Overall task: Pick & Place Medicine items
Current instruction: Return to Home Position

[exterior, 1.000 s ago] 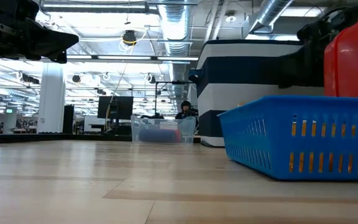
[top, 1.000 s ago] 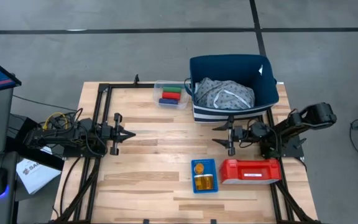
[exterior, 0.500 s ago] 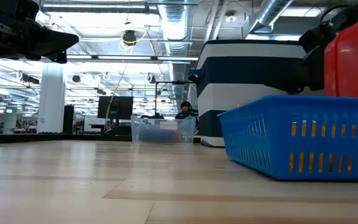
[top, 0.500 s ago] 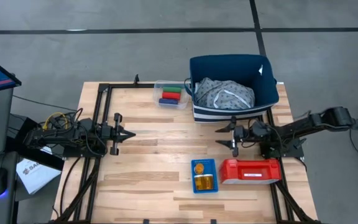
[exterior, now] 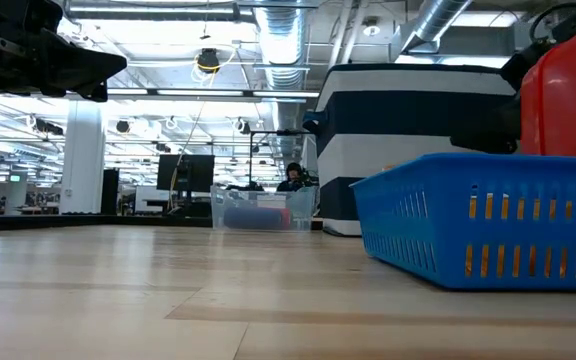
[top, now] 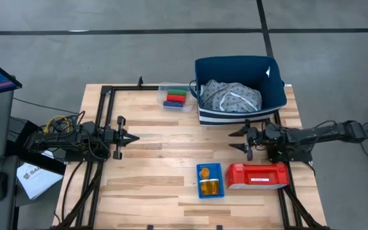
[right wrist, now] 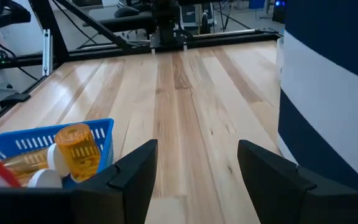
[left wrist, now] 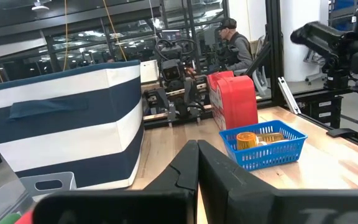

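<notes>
Toward the table's (top: 152, 185) near edge, right of centre, in the blue basket (top: 199, 182): the pill bottles (top: 210, 186), orange with white caps, packed close, exact count hard to make out. Just beside the basket, on its right, a red case (top: 257, 175). No bottle loose on the bare wood anywhere in view, so placing judged complete. Left to do, by the look of it: only parking the arms.

At the left edge, the left gripper (top: 134, 137), fingers pressed together, nothing held. Near the right edge, between the striped bin (top: 235, 117) and the red case, the right gripper (top: 236, 139), fingers spread wide with nothing between them, arm stretched low and flat off the table's side.

At the far edge, a clear bin (top: 168, 87) with green, blue and red blocks (top: 176, 99), close beside the striped bin with grey cloth (top: 235, 96) inside.

Writing: a white strip label on the red case, too small to read. No brand legible on bottles or basket.
</notes>
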Motion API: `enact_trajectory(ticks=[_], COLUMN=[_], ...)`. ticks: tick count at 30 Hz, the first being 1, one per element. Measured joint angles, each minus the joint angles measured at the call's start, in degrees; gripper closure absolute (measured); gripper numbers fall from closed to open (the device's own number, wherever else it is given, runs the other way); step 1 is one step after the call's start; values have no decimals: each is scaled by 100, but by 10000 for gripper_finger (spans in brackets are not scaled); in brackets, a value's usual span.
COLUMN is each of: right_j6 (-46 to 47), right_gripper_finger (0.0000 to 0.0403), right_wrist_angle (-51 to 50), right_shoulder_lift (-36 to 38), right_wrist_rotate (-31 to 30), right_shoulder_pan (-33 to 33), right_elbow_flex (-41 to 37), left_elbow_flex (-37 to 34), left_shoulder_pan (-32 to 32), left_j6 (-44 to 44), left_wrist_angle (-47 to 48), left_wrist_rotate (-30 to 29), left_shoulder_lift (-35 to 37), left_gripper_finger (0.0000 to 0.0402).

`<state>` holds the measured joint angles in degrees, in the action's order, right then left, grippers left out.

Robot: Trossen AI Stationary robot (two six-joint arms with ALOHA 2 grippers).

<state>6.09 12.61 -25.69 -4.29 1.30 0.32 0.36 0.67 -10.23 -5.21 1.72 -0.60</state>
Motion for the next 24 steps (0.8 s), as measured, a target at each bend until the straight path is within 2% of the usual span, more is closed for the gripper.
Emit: enact_trajectory(ticks=[4,7,15,24], right_j6=[87,15,-933,-413], right_gripper_finger=[184,184,184,184], right_wrist_angle=[-1042,-1138,-1147,-773], right_shoulder_lift=[932,1446,2527,2555], right_wrist_rotate=[0,153,152,138], right_shoulder_pan=[0,-68,-307,-118], right_elbow_flex=[0,0,-2,-2], left_elbow_flex=[0,0,0,0], left_shoulder_pan=[0,0,0,0], left_j6=[-1,1,1,1], left_wrist_angle=[0,2,0,-49], left_wrist_rotate=[0,0,0,0], left_shoulder_lift=[0,2,2,-58], left_gripper_finger=[402,402,402,402])
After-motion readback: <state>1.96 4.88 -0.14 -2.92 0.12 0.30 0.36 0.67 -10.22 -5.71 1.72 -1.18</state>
